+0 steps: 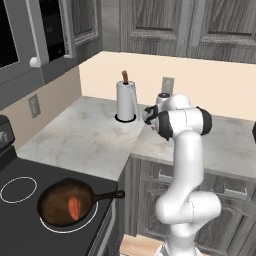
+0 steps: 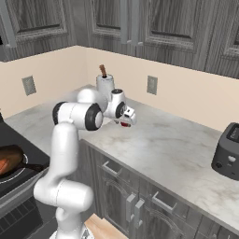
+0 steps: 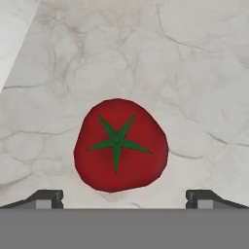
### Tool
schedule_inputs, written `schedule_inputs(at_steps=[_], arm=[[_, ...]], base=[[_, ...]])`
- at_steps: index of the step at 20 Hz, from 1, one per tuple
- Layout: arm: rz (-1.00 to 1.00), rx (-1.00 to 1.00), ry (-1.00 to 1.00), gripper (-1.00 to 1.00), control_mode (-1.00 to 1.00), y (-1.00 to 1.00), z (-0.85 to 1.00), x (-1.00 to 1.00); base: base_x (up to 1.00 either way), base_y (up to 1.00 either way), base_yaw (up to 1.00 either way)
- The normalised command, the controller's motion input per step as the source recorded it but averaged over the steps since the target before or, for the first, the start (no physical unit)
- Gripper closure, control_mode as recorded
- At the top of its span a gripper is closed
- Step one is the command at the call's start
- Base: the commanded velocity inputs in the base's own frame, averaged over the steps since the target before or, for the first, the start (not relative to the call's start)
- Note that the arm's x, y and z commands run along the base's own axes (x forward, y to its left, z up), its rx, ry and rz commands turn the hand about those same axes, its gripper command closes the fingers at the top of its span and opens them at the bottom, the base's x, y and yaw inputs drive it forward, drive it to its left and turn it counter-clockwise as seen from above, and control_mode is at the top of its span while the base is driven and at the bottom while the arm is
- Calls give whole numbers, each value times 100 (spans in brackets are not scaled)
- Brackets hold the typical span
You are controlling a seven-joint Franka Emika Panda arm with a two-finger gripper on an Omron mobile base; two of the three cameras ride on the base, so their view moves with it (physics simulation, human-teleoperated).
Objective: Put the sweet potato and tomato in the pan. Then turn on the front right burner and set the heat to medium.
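Hand (image 3: 124,199) released, jaws wide, poised above the tomato (image 3: 120,151) lying on the marble tabletop (image 3: 194,73) directly beneath; risk: round glossy fruit may roll away if one finger touches first.

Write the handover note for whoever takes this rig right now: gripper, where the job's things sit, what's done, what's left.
Gripper: open, holding nothing, poised over the tomato, which lies on the marble counter.
Sweet potato: already in the pan.
Pan: sits on the front right burner of the stovetop, handle pointing toward the counter.
Done: sweet potato in the pan.
Left: grasp the tomato, carry it to the pan, then turn the front right burner on to medium.
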Motion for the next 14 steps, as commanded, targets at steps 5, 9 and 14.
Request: schedule_inputs(at_steps=[5,9,14], arm=[[0,0,3,-100,-100,-2,-12,30],[0,0,2,-100,-100,-6,-10,27],[0,0,3,-100,-100,-6,-10,24]], base=[[0,0,0],[0,0,0],[0,0,0]])
